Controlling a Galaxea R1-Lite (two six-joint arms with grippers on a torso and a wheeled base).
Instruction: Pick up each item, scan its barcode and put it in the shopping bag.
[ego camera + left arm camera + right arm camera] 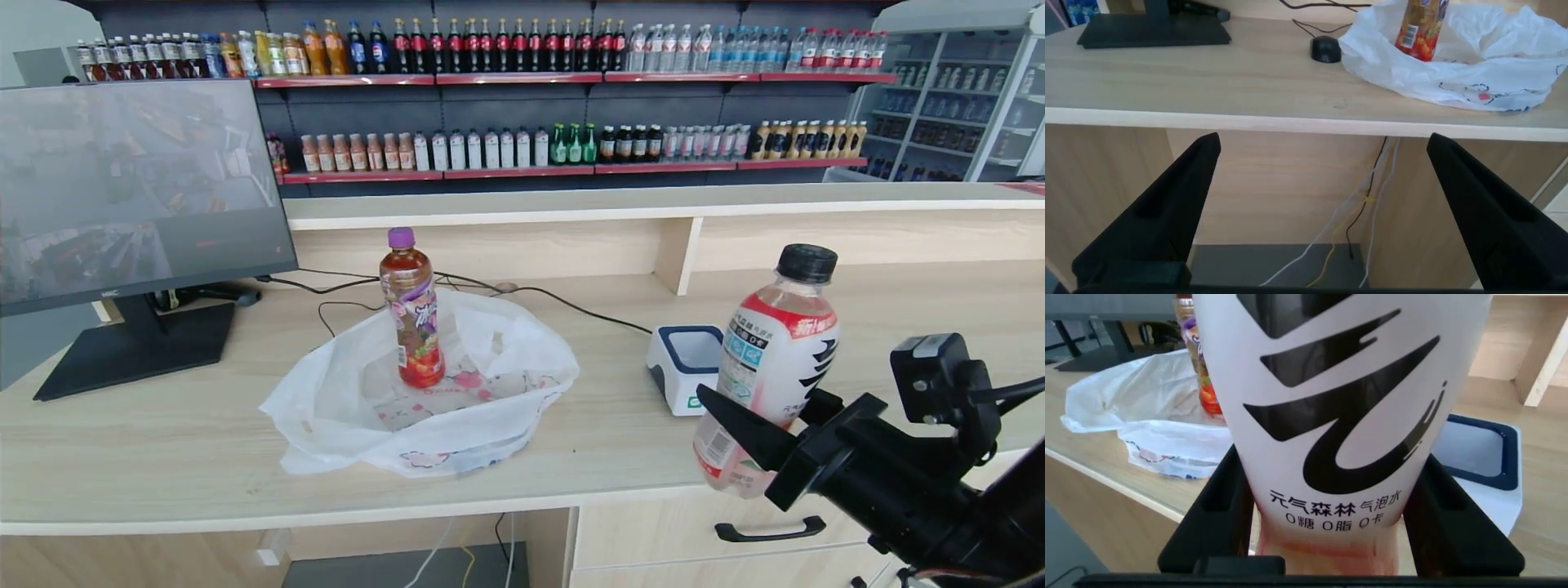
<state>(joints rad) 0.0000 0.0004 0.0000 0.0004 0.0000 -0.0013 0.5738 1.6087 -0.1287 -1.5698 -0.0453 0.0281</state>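
My right gripper is shut on a clear pink-drink bottle with a black cap and a white, red and black label, held upright above the counter's front edge, just in front of the white and blue barcode scanner. The same bottle looms close between the fingers in the right wrist view, the scanner behind it. A red tea bottle with a purple cap stands upright inside the white shopping bag at the counter's middle. My left gripper is open in front of the counter edge, holding nothing.
A black monitor on its stand occupies the counter's left end, with cables running behind the bag. A black mouse lies beside the bag. A raised ledge backs the counter; drink shelves stand beyond. A drawer handle sits below.
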